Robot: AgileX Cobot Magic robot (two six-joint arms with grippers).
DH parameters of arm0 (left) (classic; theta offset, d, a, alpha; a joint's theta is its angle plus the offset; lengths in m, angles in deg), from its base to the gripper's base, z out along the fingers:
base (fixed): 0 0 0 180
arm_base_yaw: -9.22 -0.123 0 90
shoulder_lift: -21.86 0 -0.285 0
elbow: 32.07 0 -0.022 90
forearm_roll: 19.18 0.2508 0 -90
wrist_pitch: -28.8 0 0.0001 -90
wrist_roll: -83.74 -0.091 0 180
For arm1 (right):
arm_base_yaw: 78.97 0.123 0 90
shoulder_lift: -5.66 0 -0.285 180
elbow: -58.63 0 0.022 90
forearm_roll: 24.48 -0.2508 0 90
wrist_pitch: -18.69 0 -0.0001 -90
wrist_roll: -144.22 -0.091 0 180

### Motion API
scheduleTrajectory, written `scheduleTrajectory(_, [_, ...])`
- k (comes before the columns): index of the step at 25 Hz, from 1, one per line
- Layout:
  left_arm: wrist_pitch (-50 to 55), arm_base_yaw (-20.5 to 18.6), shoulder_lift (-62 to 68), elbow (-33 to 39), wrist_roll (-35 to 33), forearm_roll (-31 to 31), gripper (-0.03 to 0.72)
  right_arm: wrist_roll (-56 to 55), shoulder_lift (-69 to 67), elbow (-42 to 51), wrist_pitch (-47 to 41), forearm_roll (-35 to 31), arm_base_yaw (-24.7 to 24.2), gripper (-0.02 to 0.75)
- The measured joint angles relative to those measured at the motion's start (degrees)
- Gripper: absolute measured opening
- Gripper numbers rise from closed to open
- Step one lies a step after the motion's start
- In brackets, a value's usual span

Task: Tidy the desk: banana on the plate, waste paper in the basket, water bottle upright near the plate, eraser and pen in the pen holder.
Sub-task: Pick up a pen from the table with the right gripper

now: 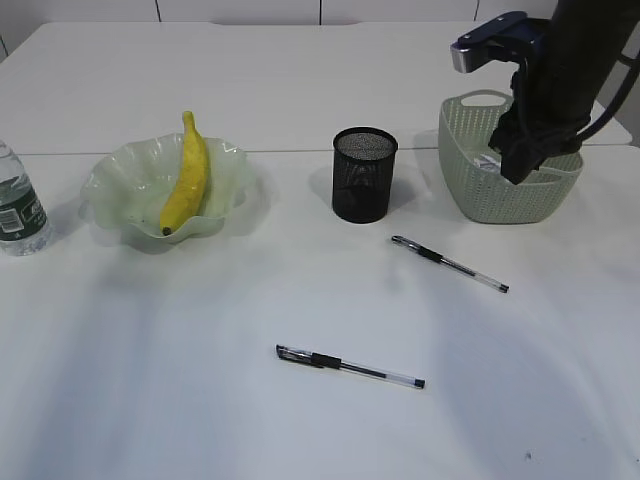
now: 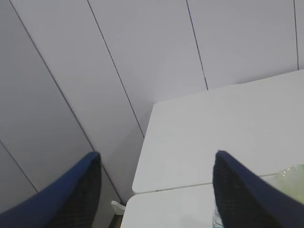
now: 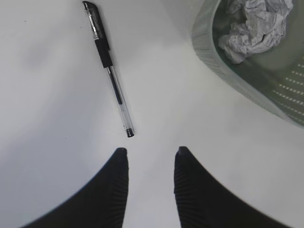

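Landmark = black mesh pen holder (image 1: 364, 173), standing upright mid-desk on the white table (image 1: 300, 420).

Left of the holder: pale green wavy plate (image 1: 225, 165) w/ the banana (image 1: 188, 176) lying in it, stem end toward the back. Further left of that, at the picture's edge, the water bottle (image 1: 18, 205) stands upright just beside the plate; only partly in view.

Right of the holder: light green basket (image 1: 470, 190). In the right wrist view a crumpled ball of waste paper (image 3: 254, 26) sits inside the basket (image 3: 237, 76).

Front-right of the holder, between it and the basket: one pen (image 1: 449, 264) flat on the table, lying at a slant, cap end nearer the holder. Well in front of the holder: 2nd pen (image 1: 349, 366), also flat, cap end to the left. Neither is in the holder. Can't see an eraser anywhere; inside of the holder not visible.

Right gripper (image 3: 151, 151) hangs above the table just beside the basket, fingers (image 3: 116, 171) a little apart, nothing between them; tip of the nearer pen (image 3: 108, 66) lies close ahead of them, not touching. Exterior view: right arm (image 1: 560, 70) over the basket's front-right side.

Left gripper (image 2: 156, 159): fingers (image 2: 78, 190) wide apart, empty, pointed at the wall panels & far table edge; plate rim just showing at the corner
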Motion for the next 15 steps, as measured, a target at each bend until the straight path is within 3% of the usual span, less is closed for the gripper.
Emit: scheduleTrajectory(15, [0.4, 0.0, 0.0, 0.0, 0.0, -1.2, 0.521, 6.8, -4.4, 0.0, 2.6, -3.3, 0.0, 0.249])
